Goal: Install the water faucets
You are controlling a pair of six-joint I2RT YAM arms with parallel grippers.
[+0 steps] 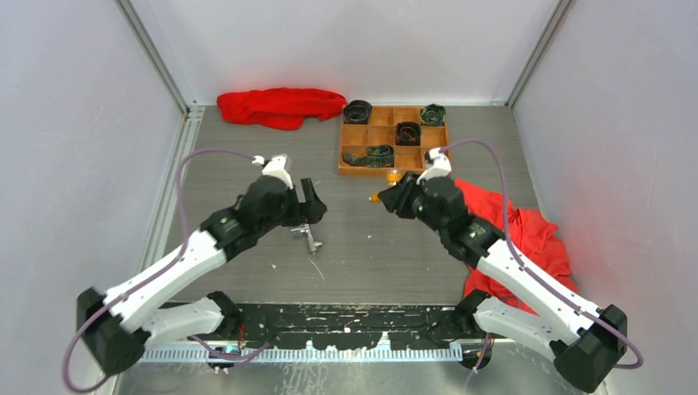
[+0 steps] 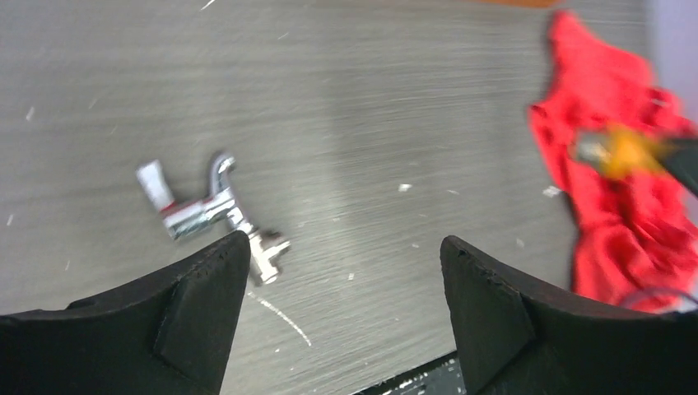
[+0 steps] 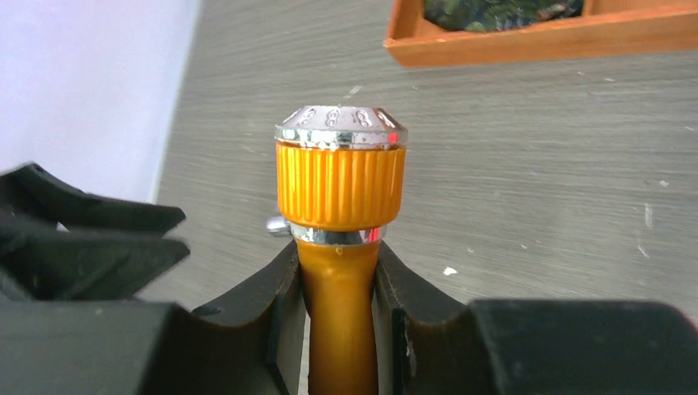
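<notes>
- The left tool (image 1: 311, 211) (image 2: 344, 243) stands open, its jaws wide apart, with nothing held between them.
- The silver faucet (image 1: 307, 234) (image 2: 210, 212) lies on its side on the counter, held by nothing. It is left of centre and just below the left tool in the top view.
- In the left wrist view the faucet lies at the left finger's tip, its near end showing just inside the finger. Whether the two touch I cannot tell.
- The right tool (image 1: 391, 196) (image 3: 337, 280) is closed on the orange faucet (image 1: 377, 197) (image 3: 340, 185), gripping its smooth orange stem.
- Above the fingers shows a ribbed orange collar, and on that a silver cap. A small silver piece peeks out to the left, behind the collar.
- That faucet is off the counter, near the middle, just in front of the tray's (image 1: 354, 171) (image 3: 527, 41) near edge. Its end points towards the left arm.
- The left wrist view catches the orange faucet (image 2: 625, 150) as a blur at the right, in front of a red cloth (image 1: 535, 230) (image 2: 625, 222).
- This cloth lies crumpled on the right of the counter, partly under the right arm.
- The wooden tray sits at the back right, split into compartments, with dark rolls (image 1: 407, 132) in four of them.
- A second red cloth (image 1: 280, 105) lies at the back, left of the tray.
- The two faucets are well apart, with bare counter between them.
</notes>
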